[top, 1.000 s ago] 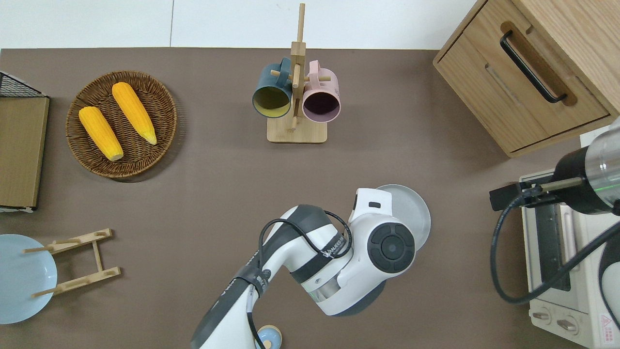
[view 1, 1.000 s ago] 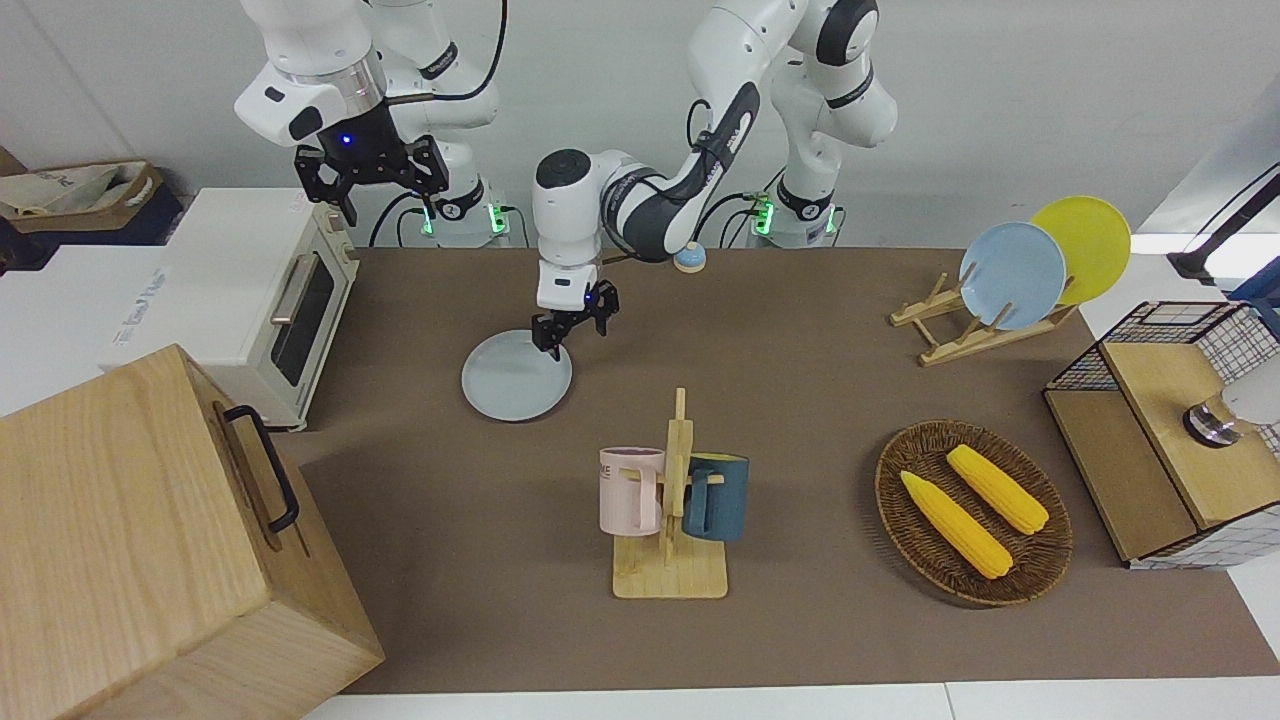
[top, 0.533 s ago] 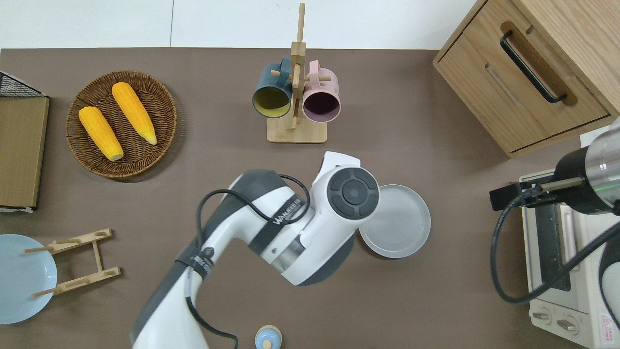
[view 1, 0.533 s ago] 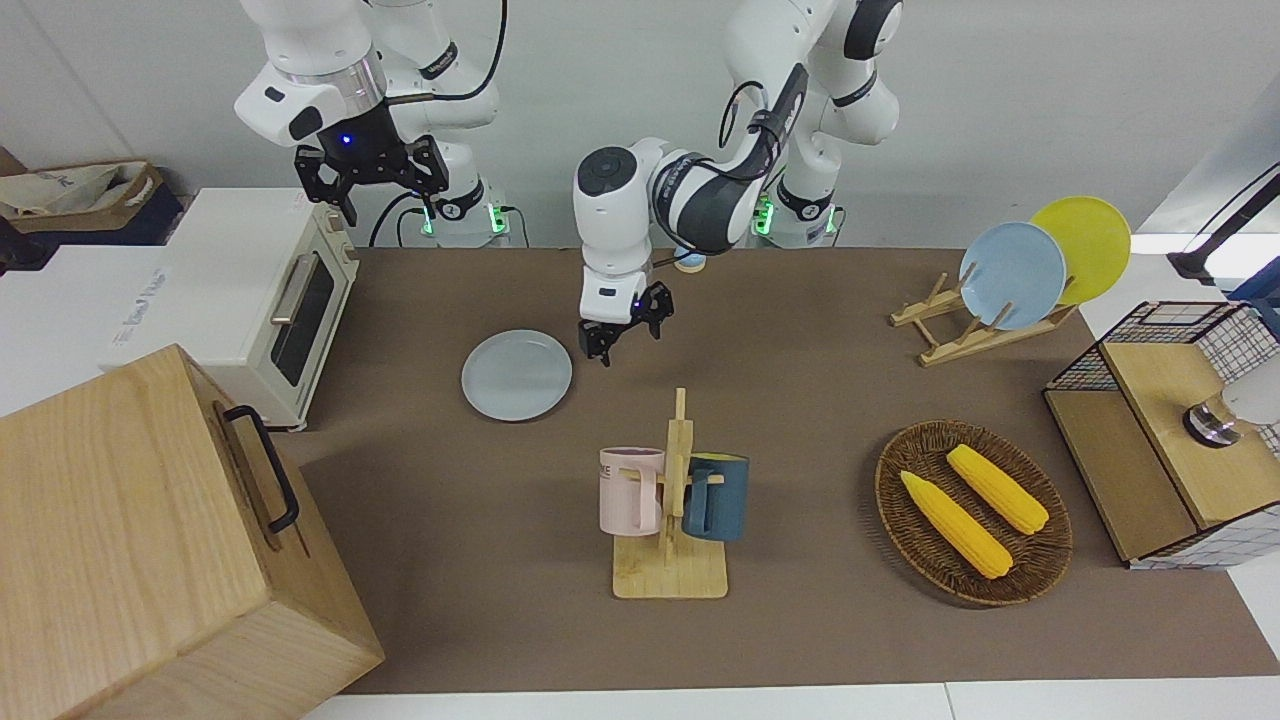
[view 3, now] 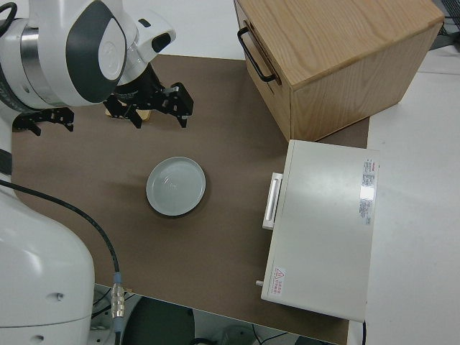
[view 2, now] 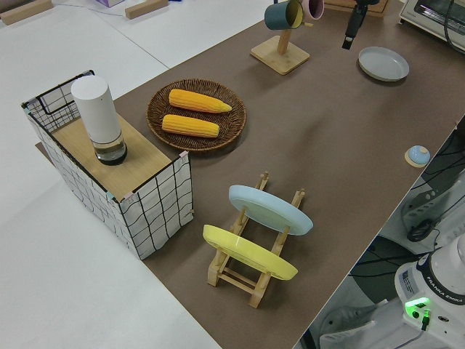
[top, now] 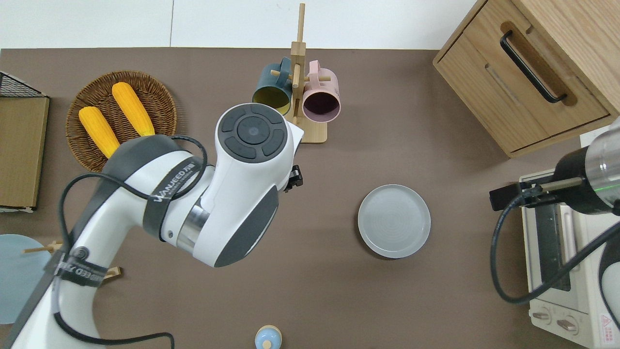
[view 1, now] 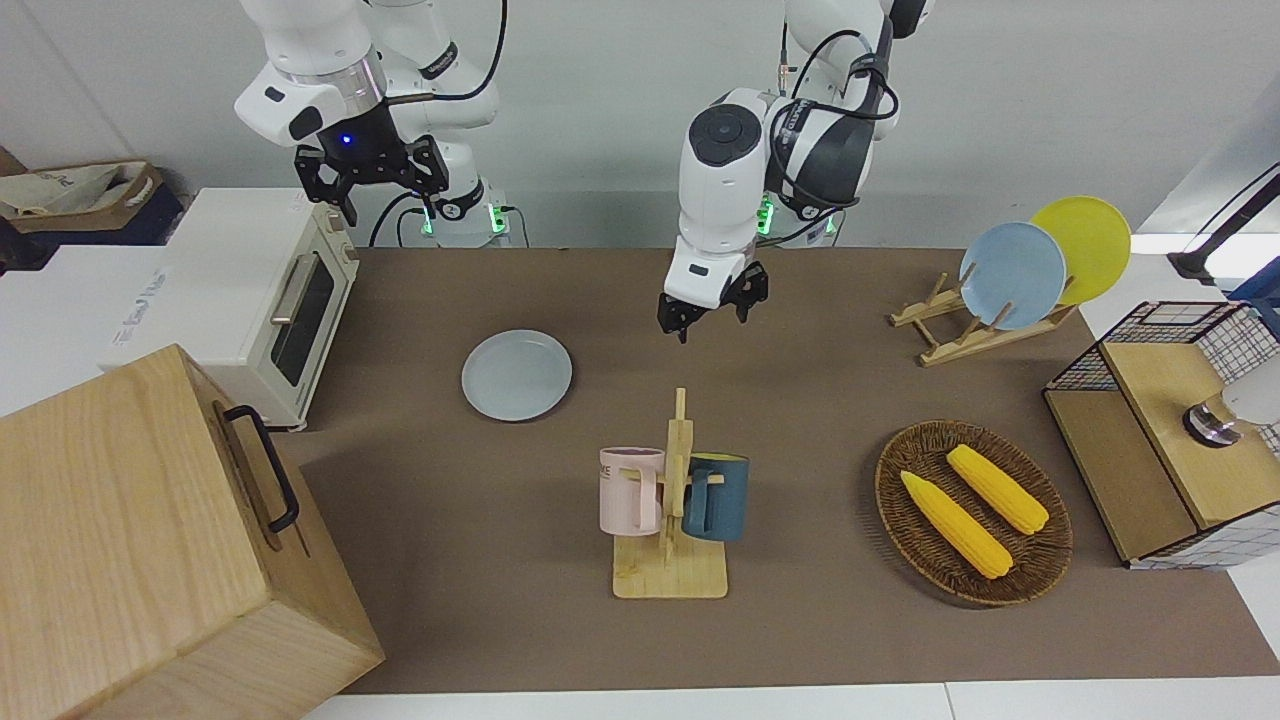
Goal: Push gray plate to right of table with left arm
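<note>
The gray plate (view 1: 516, 375) lies flat on the brown table (view 1: 800, 420) toward the right arm's end, close to the toaster oven; it also shows in the overhead view (top: 394, 221) and the right side view (view 3: 176, 185). My left gripper (view 1: 712, 312) hangs open and empty in the air. It is over bare table just nearer to the robots than the mug rack, well apart from the plate toward the left arm's end. In the overhead view the arm hides most of it. The right arm is parked, its gripper (view 1: 370, 175) open.
A mug rack (view 1: 672, 500) with a pink and a dark blue mug stands mid-table. A toaster oven (view 1: 250, 290) and a wooden drawer cabinet (view 1: 130, 540) stand at the right arm's end. A corn basket (view 1: 885, 490), a plate rack (view 1: 960, 335) and a wire box (view 1: 1225, 320) stand at the left arm's end.
My left gripper has left the gray plate's rim, risen and swung away toward the left arm's end of the table. The plate has stayed where it was.
</note>
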Controlling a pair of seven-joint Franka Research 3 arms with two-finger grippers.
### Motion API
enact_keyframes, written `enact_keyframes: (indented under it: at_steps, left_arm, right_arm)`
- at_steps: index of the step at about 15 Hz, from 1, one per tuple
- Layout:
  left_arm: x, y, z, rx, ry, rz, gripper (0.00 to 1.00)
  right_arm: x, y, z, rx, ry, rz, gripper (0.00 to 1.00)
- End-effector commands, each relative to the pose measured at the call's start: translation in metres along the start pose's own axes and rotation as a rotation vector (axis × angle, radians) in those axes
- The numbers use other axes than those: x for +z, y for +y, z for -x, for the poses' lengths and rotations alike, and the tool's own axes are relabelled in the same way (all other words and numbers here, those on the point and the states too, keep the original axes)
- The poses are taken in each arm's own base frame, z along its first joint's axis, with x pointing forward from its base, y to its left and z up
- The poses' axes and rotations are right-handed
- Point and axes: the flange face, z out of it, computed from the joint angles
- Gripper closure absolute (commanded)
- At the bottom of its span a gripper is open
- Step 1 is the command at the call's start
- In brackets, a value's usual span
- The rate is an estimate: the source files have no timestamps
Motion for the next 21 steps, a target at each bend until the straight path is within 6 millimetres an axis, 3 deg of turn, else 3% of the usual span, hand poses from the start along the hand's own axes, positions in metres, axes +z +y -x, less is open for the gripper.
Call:
enact_keyframes:
  at_steps: [1, 7, 9, 14, 21]
  left_arm:
    - [-0.024, -0.043, -0.012, 0.068, -0.015, 0.006, 0.01]
    - [-0.061, -0.134, -0.039, 0.11, -0.008, 0.022, 0.01]
    - [-0.07, -0.172, -0.05, 0.133, -0.003, 0.027, 0.01]
    - [-0.077, -0.244, -0.073, 0.185, 0.004, 0.039, 0.01]
    - [-0.063, -0.331, -0.07, 0.264, -0.001, 0.065, 0.01]
  right_arm:
    - [-0.004, 0.001, 0.003, 0.006, -0.004, -0.01, 0.017]
    - [-0.004, 0.002, 0.003, 0.007, -0.004, -0.01, 0.017]
    - [-0.004, 0.002, 0.003, 0.006, -0.004, -0.01, 0.017]
    - [-0.004, 0.002, 0.003, 0.007, -0.004, -0.01, 0.017]
    - [-0.004, 0.002, 0.003, 0.007, -0.004, -0.01, 0.017]
